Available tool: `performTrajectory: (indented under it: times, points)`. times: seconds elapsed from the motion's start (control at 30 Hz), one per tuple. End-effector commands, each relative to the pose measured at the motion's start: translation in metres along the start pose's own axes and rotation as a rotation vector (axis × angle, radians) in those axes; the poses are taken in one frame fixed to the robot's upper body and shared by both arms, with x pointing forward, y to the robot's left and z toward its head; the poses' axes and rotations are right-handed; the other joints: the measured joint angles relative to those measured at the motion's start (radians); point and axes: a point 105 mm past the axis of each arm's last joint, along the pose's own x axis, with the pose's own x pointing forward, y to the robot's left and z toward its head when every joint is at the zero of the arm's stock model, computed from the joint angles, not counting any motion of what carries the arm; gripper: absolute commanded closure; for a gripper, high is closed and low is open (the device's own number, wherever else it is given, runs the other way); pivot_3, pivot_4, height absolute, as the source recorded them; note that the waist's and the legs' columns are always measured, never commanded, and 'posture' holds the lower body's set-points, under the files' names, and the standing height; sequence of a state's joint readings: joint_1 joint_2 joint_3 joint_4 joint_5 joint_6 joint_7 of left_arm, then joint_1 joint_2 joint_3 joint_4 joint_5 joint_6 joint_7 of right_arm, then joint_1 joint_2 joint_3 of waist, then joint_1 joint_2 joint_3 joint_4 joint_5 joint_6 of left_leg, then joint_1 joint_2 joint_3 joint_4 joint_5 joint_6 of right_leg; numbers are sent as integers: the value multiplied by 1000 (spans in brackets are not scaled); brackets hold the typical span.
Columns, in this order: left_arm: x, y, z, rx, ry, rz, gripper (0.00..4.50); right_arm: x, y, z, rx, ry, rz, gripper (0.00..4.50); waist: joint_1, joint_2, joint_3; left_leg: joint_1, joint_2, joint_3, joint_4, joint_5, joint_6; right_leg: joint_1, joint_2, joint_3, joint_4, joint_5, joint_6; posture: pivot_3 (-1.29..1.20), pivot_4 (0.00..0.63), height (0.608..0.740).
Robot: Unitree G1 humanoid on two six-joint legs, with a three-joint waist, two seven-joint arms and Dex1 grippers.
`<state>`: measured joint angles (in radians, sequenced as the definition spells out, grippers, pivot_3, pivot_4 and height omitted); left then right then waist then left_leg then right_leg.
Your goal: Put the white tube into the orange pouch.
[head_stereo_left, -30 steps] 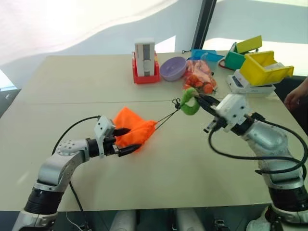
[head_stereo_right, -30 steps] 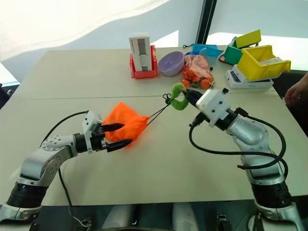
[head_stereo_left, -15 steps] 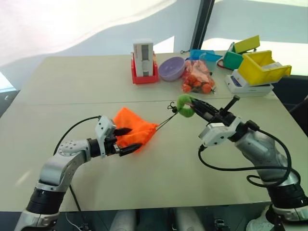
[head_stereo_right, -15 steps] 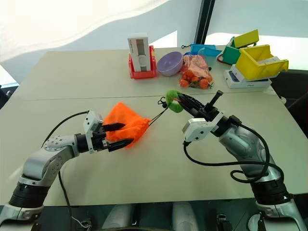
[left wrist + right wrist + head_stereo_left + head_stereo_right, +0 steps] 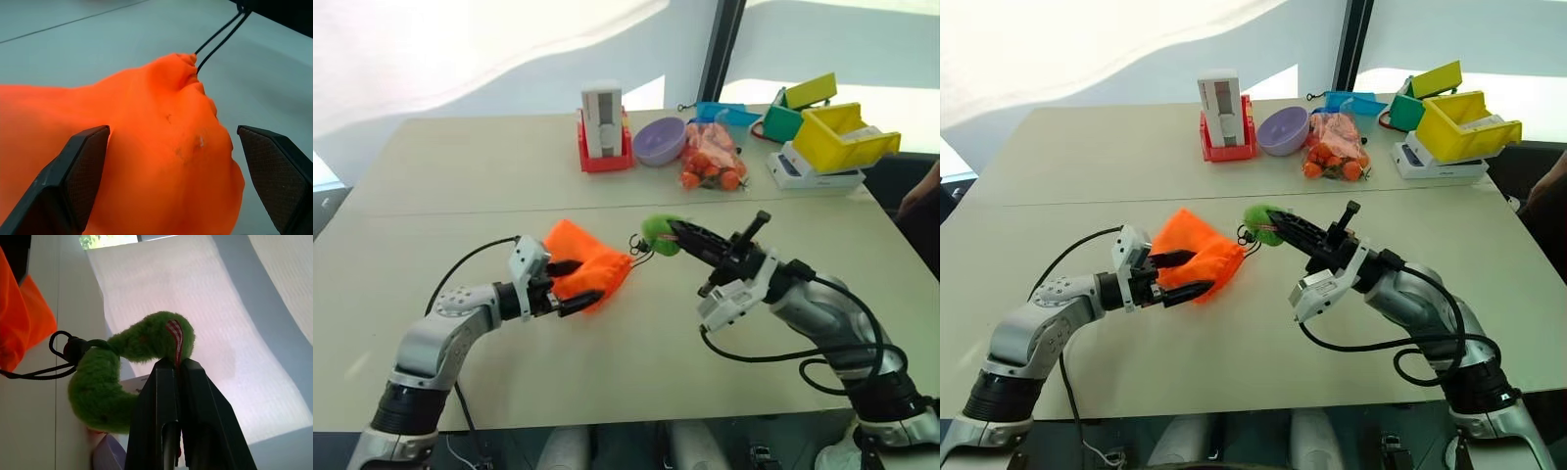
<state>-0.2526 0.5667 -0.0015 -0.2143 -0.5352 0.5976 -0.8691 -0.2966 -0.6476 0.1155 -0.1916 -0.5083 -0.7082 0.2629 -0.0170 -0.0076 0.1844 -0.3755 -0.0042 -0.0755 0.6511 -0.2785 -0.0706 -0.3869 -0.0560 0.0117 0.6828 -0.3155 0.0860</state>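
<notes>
Left eye view: the bright orange soft cloth pouch [image 5: 585,266] lies in the middle of the pale worktop [image 5: 450,166]. The left gripper [image 5: 570,285] has its two black fingers spread wide around the pouch. The right gripper [image 5: 677,230] is pinched tight on the fuzzy green ball [image 5: 660,236] at the end of the thin black cord [image 5: 633,248]. I cannot see the white tube. I think the pouch still needs opening, so next its gathered mouth must be pulled loose.

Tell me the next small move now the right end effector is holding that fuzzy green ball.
Probably keep the right end effector shut on the green ball and pull the cord away to loosen the mouth: the orange pouch is already cinched shut, its cord gathered at the neck.
</notes>
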Motion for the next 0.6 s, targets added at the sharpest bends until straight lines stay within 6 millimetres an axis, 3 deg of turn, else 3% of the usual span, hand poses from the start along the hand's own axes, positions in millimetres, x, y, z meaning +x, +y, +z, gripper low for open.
performTrajectory:
  times: [0.03, 0.33, 0.6]
  points:
    - [0, -2, 22, 80, -44, -30, 50, 3, -8, 3, -17, -31, -27, 4500, 0, 0, 0, 0, 0, 0, 0, 0, 0, 0, 0, 0, 0, 0, 0, 0, 150, 740]
    - [25, -7, 49, 270, -37, -189, 50, 8, -8, 3, -7, -41, -29, 4500, 0, 0, 0, 0, 0, 2, 0, 0, 0, 0, 0, 1, 0, 0, 0, 0, 150, 740]
    - [46, -6, 52, 362, -73, -242, 50, 8, -9, 3, 0, -21, -40, 4500, -2, 0, 0, 0, 0, 4, -1, 0, 0, -2, 2, 3, 0, 0, 0, 0, 150, 740]
